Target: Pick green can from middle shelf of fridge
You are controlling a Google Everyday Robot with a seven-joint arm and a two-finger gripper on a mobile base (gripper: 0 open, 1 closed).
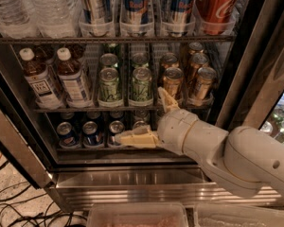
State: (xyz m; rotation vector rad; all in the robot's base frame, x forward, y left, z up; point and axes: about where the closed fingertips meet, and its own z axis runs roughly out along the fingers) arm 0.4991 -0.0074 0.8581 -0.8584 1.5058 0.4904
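The fridge [255, 56] stands open with its wire shelves in view. The middle shelf [109, 109] holds two front green cans [109, 87] [141, 86] in side-by-side lanes, with more green cans behind them. My gripper [142, 119] is at the end of the white arm coming from the lower right. Its fingers are spread apart: one cream finger [135, 139] points left in front of the bottom shelf, the other [167, 101] points up at the middle shelf edge, right of the green cans. It holds nothing.
Gold-bronze cans [173, 82] stand right of the green cans, tea bottles [72, 77] left. Blue cans [92, 134] sit on the bottom shelf. Tall cans and a red can [217, 4] fill the top shelf. Cables [19, 207] lie on the floor at left.
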